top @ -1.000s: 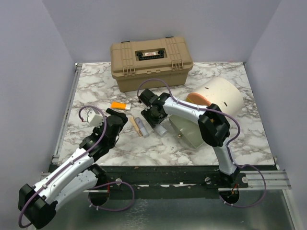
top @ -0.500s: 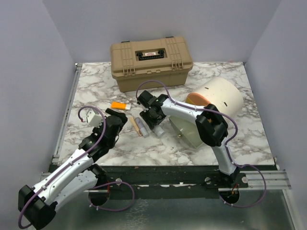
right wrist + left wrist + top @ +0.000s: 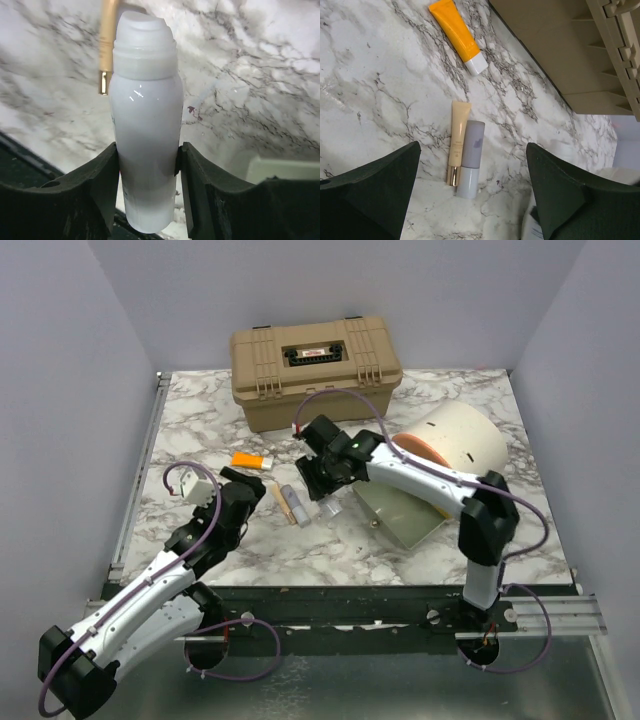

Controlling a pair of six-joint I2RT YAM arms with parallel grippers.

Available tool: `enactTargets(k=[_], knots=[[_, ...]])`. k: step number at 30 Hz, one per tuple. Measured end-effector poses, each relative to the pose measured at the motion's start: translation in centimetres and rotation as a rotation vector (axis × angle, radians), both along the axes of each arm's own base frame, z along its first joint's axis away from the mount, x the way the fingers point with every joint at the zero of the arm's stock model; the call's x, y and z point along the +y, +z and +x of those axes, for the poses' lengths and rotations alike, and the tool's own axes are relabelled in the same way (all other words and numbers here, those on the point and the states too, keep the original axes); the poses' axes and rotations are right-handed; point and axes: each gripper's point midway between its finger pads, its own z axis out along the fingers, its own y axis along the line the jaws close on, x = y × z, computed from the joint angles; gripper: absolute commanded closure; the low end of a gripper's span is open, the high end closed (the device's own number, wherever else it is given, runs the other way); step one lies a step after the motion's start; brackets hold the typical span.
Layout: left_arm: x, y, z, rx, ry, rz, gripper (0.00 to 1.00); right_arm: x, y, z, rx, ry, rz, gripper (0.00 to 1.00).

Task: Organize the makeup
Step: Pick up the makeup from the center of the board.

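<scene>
My right gripper (image 3: 147, 165) is shut on a white bottle (image 3: 145, 120), which stands up between the jaws above the marble. In the top view this gripper (image 3: 323, 486) hangs just left of the round pouch. A gold-tipped stick (image 3: 106, 50) lies beyond the bottle. My left gripper (image 3: 472, 200) is open with nothing in it, hovering near a tan tube with a gold cap (image 3: 457, 140) and a lavender tube (image 3: 471, 157) that lie side by side. An orange tube (image 3: 456, 35) lies farther off, also visible from above (image 3: 250, 460).
The big tan hard case (image 3: 315, 365) stands shut at the back of the marble table (image 3: 200, 420). The cream-and-orange round pouch (image 3: 460, 440) lies on its side at the right, its grey-green flap (image 3: 400, 515) hanging open toward the front.
The right arm's elbow has swung to the right and its wrist has turned, with the gripper now tightened on the white bottle. The left arm has not moved.
</scene>
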Motion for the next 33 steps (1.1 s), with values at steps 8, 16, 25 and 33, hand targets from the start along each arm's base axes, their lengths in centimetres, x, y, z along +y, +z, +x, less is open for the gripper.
enactTargets(k=[8,16,25,33], knots=[[0.0,-1.0,0.0,0.027,0.000,0.021,0.12,-3.3,10.2,-1.2,-0.180,-0.104,0.184,0.71],[-0.2,-1.6,0.2,0.046,-0.014,0.047,0.12,-8.4,6.1,-2.0,-0.175,-0.203,-0.029,0.71],[-1.1,-1.8,0.6,0.050,-0.042,0.037,0.12,-13.3,6.0,-2.1,-0.203,-0.292,-0.147,0.71],[-1.6,-1.7,0.7,0.046,-0.066,0.033,0.12,-16.2,5.0,-2.6,-0.174,-0.331,-0.216,0.70]])
